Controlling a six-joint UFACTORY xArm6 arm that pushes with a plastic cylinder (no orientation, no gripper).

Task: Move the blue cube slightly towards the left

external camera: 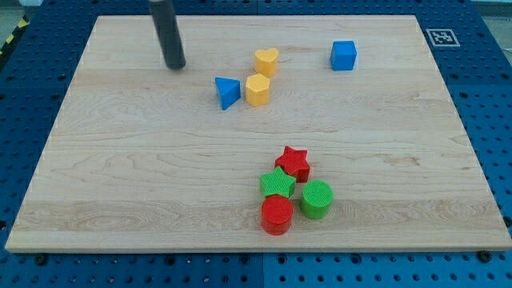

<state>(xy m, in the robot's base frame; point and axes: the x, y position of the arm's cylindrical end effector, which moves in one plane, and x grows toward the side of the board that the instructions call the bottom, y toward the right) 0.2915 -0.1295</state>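
Note:
The blue cube [343, 55] sits near the view's top right on the wooden board [120, 176]. My tip [174, 66] rests on the board at the top left, far to the left of the cube. Between them lie a blue triangle [227, 92], a yellow hexagon [258, 90] close beside it, and a yellow heart [266, 62] just above the hexagon.
A cluster sits at the bottom centre: a red star [294, 163], a green star [278, 184], a green cylinder [317, 199] and a red cylinder [277, 214]. A marker tag [442, 37] lies off the board's top right corner.

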